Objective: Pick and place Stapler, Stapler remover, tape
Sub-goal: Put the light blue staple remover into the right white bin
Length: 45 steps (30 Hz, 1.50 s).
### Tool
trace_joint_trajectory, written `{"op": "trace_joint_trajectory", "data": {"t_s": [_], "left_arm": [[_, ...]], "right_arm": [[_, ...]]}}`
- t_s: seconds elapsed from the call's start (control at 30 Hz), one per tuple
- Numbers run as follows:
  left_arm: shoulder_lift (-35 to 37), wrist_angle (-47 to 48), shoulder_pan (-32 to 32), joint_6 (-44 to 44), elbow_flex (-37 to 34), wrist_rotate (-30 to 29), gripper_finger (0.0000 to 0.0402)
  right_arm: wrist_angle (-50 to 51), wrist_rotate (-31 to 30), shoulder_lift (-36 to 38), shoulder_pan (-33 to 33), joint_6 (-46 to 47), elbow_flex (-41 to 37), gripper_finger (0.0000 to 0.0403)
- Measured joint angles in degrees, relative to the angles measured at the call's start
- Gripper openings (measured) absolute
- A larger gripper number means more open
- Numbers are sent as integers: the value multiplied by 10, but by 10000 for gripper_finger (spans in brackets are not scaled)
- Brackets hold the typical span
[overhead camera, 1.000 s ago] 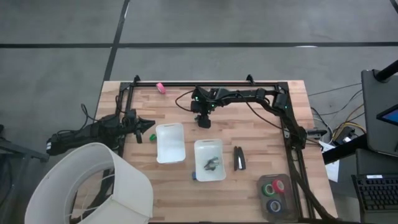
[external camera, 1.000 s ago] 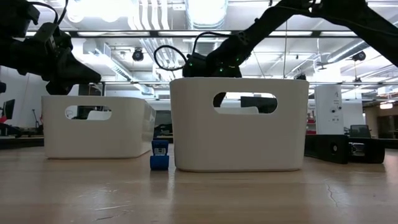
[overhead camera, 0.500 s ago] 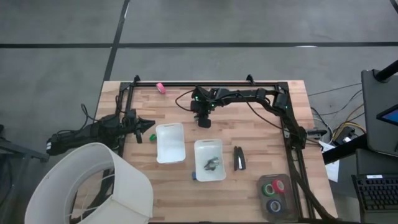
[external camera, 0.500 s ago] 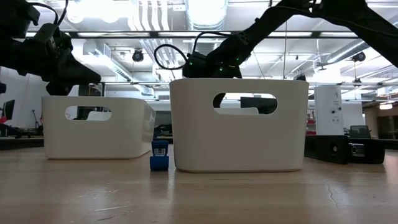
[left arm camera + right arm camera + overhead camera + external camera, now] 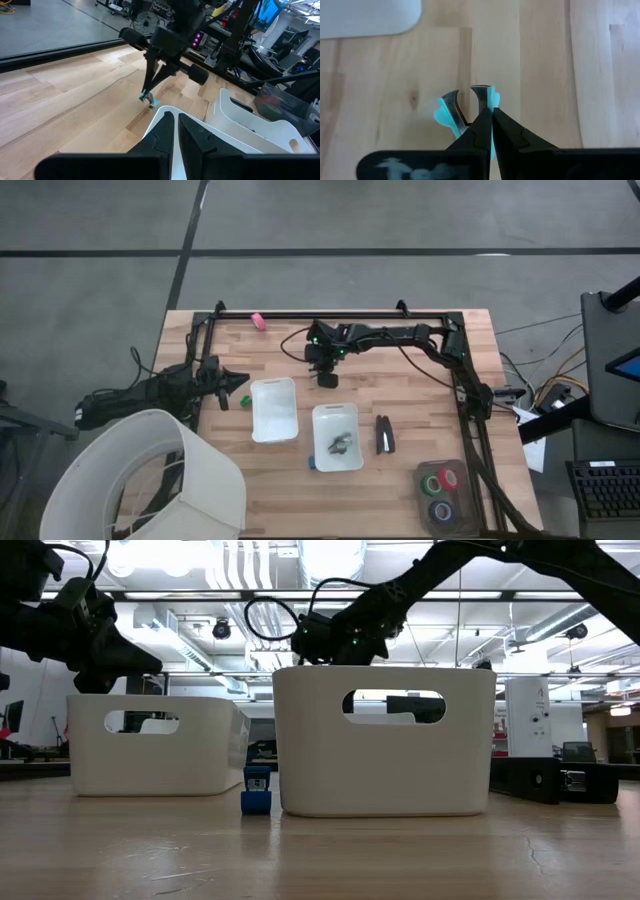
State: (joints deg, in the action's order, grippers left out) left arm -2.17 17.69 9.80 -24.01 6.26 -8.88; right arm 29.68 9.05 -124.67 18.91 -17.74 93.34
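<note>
Since the earlier frame, right gripper (image 5: 491, 116) has closed on the turquoise remover (image 5: 451, 114), held above bare wood behind the trays (image 5: 336, 437). Left gripper (image 5: 240, 380) waits shut beside them. No writing readable.

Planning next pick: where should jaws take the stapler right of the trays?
Mid-length, across its narrow width, coming straight down. The stapler lies on the table, long axis running near to far, so only the slim sides suit the jaws. The white tray sits close on one side. Right gripper is shut on the staple remover; left gripper waits at the left edge.
</note>
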Motion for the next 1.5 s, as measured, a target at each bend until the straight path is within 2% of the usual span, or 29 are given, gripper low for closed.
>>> {"op": "trace_joint_trajectory", "data": {"t_s": [0.27,0.47,0.6,0.8,0.9,1.03,1.17,1.23,1.5], "left_arm": [[0,0,0,0,0,0,28],[0,0,0,0,0,0,28],[0,1,0,0,0,0,28],[0,1,0,0,0,0,28],[0,1,0,0,0,0,28],[0,1,0,0,0,0,28],[0,1,0,0,0,0,28],[0,1,0,0,0,0,28],[0,2,0,0,0,0,28]], "right_arm": [[14,-5,32,-21,7,0,8],[56,-35,79,-51,16,0,8],[77,-39,118,-91,28,-2,8],[99,-93,173,-171,65,-9,8],[111,-93,192,-216,99,-15,8],[113,-97,198,-273,133,-25,8],[111,-151,196,-312,153,-37,8],[111,-170,194,-322,161,-47,8],[97,-170,187,-329,197,-90,8]]}}
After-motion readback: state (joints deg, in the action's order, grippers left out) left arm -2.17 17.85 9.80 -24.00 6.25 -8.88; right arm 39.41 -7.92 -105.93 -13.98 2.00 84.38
